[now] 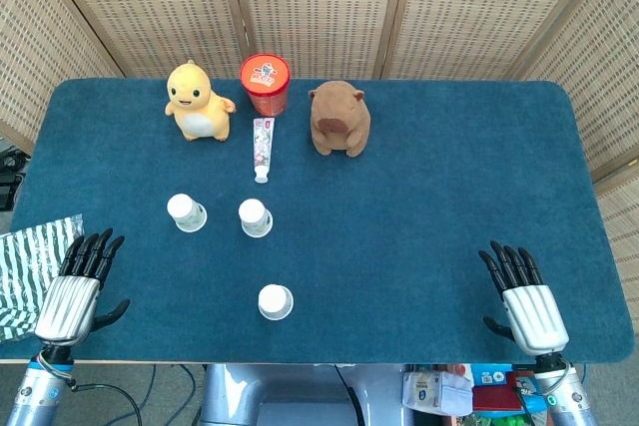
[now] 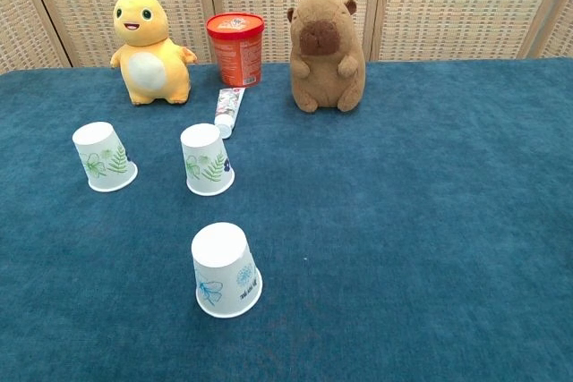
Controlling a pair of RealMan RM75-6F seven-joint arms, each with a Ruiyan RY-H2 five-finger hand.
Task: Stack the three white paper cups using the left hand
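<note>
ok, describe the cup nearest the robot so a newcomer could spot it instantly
Start at the blue table and find the three upside-down white paper cups on its left half. Two stand side by side below the toothpaste tube; the one you want, the lone cup, sits alone nearer the front edge. It carries a blue print, while the other two show green leaves.
</note>
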